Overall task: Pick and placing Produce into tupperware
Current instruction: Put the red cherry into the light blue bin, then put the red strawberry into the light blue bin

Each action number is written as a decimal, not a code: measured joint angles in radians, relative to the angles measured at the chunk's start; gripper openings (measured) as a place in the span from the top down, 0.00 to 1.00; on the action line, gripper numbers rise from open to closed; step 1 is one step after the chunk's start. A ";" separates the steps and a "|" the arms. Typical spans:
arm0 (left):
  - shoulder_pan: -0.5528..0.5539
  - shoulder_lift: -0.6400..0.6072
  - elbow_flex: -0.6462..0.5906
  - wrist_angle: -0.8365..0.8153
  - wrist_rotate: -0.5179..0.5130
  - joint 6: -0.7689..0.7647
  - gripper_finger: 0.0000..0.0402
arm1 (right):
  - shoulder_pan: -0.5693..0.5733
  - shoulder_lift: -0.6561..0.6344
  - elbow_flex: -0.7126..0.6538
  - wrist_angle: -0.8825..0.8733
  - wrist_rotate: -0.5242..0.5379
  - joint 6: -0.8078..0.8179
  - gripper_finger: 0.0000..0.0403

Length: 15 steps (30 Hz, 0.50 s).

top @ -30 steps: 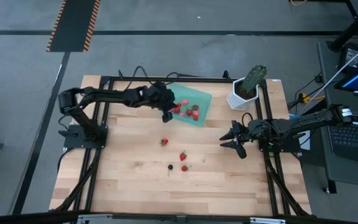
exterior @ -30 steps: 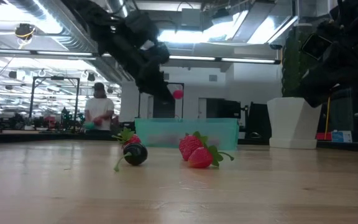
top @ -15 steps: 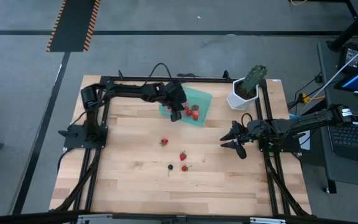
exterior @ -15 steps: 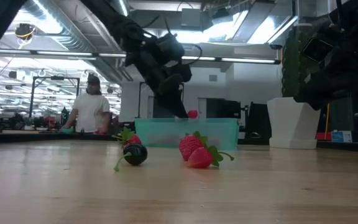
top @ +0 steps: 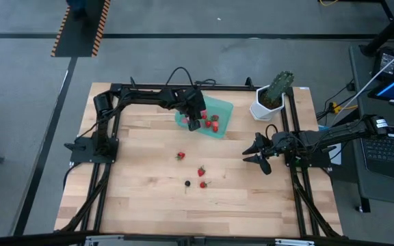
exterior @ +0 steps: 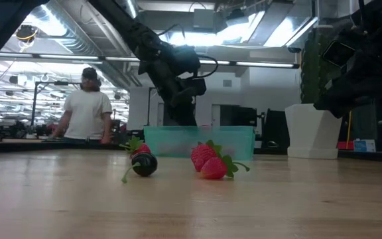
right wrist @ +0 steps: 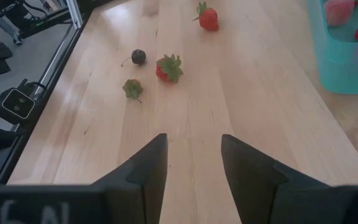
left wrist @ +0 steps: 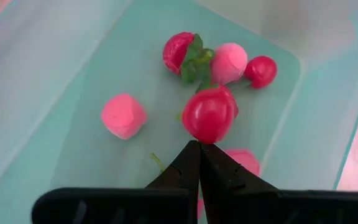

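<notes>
Red berry [left wrist: 209, 114] at closed left hand [left wrist: 199, 149] tips, inside tupperware [left wrist: 55, 93].

The pale wooden desk [top: 142, 198] is carrying four loose pieces of Produce near its middle: one red strawberry [top: 180, 156] lying apart to the left, two more strawberries [top: 202, 171] sitting close together, and a dark berry [top: 187, 183] just beside them. The teal tupperware [top: 223, 107] is resting toward the far edge, and a white plant pot [top: 264, 109] is standing at the far right corner.
</notes>
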 joint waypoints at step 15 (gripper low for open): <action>-0.012 -0.008 0.000 -0.011 0.000 0.011 0.83 | 0.000 0.000 0.000 0.000 0.000 -0.001 0.62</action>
